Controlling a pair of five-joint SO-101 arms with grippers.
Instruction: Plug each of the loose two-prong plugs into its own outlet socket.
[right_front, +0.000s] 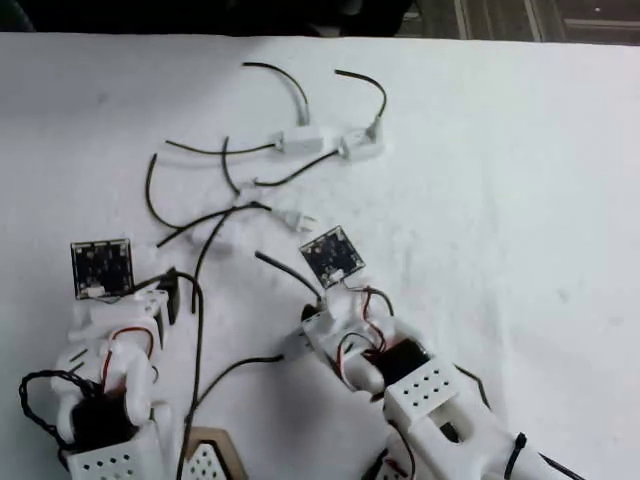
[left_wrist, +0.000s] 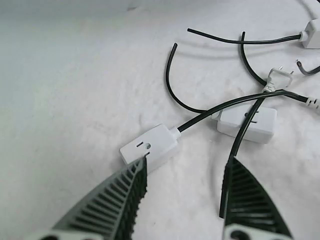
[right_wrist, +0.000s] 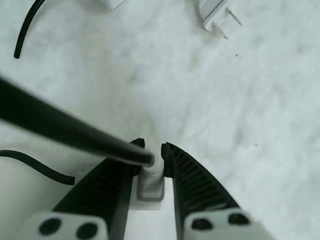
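The loose two-prong plug (right_front: 292, 218) lies flat near the middle of the table (right_front: 530, 180). It is a small white moulded body with two thin metal prongs and a black cord curling off toward the left edge. Toward the far edge lie a far white block (right_front: 300, 140) and a neighbouring white block (right_front: 360, 148), end to end, each trailing a short black cord.

By the near left corner the left gripper (left_wrist: 187, 162) has its ribbed dark jaws spread apart. One tip touches the slotted socket (left_wrist: 150, 145), a white rectangular box with two slots and a round hole in its top face. A second socket (left_wrist: 247, 122) lies just beyond, crossed by two black cords.

At the near edge the right gripper (right_wrist: 152, 147) has its jaws clamped on a white cord end (right_wrist: 150, 180). A thick black cord runs from it, and whether it bears prongs cannot be told.

The table wears a white fleecy cloth, and the room past its far edge is dark.
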